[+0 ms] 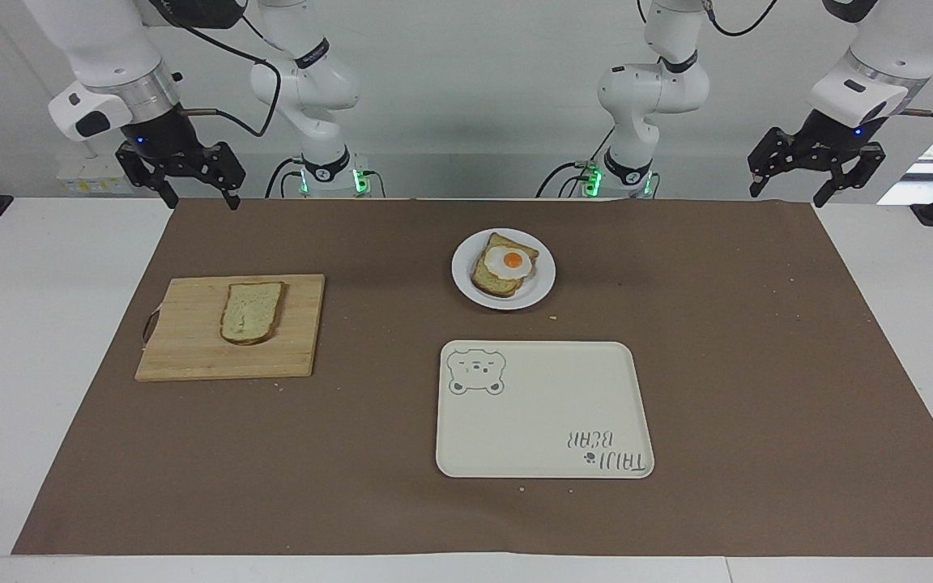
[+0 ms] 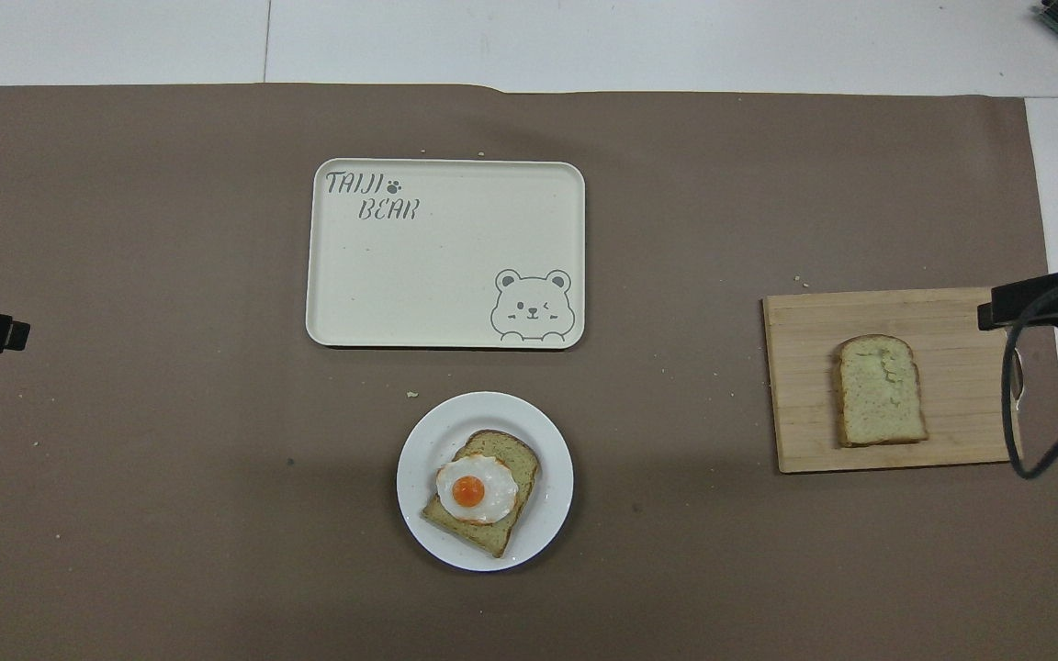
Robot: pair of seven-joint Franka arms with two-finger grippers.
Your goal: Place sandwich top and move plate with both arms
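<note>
The sandwich top, a plain bread slice (image 1: 252, 312) (image 2: 880, 390), lies on a wooden cutting board (image 1: 183, 332) (image 2: 804, 386) toward the right arm's end of the table. The small white plate (image 1: 466, 275) (image 2: 428, 441) sits mid-table, nearer to the robots than the tray, and bears a bread slice with a fried egg (image 1: 507, 263) (image 2: 477, 489). My right gripper (image 1: 201, 197) hangs open and empty over the right arm's end of the mat, above and apart from the board. My left gripper (image 1: 790, 193) hangs open and empty over the mat at the left arm's end.
A cream rectangular tray with a bear drawing (image 1: 543, 413) (image 2: 419, 275) lies beside the plate, farther from the robots. A brown mat (image 1: 758, 364) (image 2: 125, 459) covers most of the white table. Small crumbs are scattered on the mat.
</note>
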